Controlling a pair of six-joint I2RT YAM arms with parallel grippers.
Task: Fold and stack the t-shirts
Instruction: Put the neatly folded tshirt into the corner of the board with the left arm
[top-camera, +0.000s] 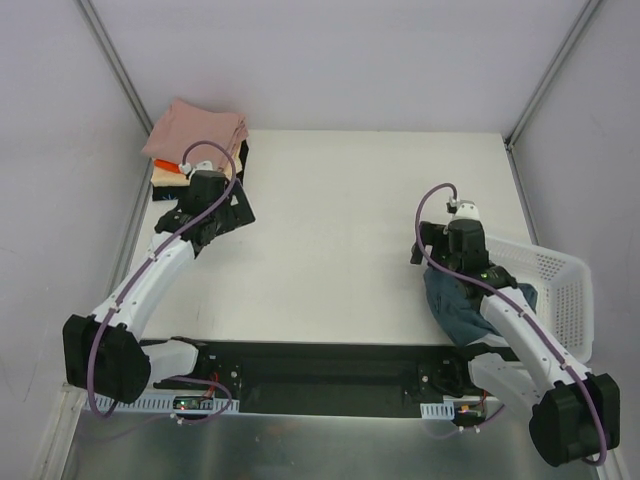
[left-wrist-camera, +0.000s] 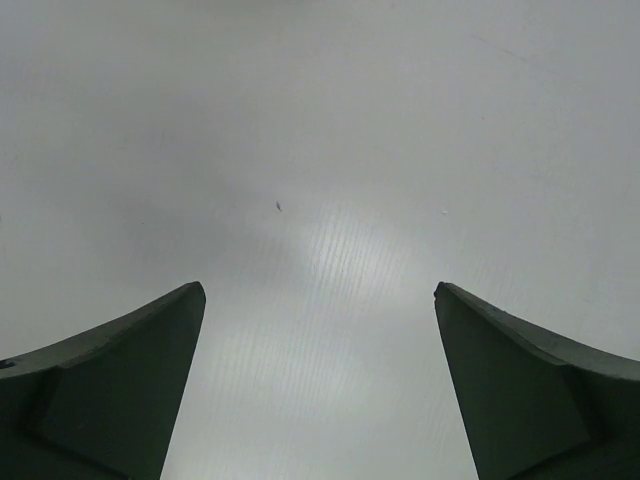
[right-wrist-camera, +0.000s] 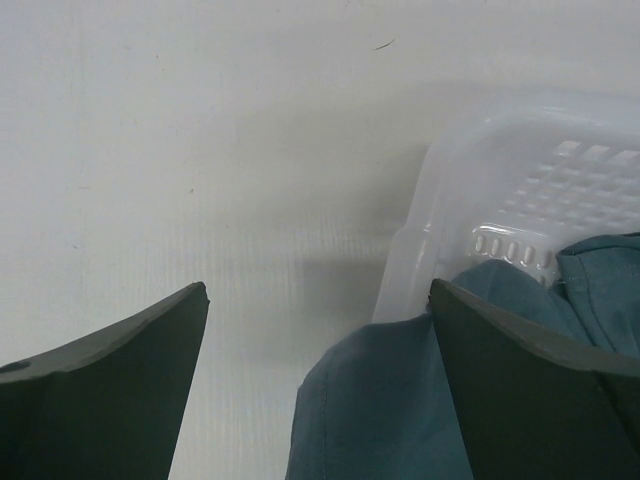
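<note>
High overhead, two close wrist views

My left tool (left-wrist-camera: 320, 288) is wide open: two dark fingers (left-wrist-camera: 115, 385) enter from the lower corners, tips well apart. Pale desk (left-wrist-camera: 300, 110) fills the view between and beyond them, faintly ribbed under soft glare. One small dark speck (left-wrist-camera: 278, 206) sits just left of centre.

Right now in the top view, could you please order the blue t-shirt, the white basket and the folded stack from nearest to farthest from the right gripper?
From the right gripper:
1. blue t-shirt, right beside it.
2. white basket, to its right.
3. folded stack, far-left back corner.
</note>
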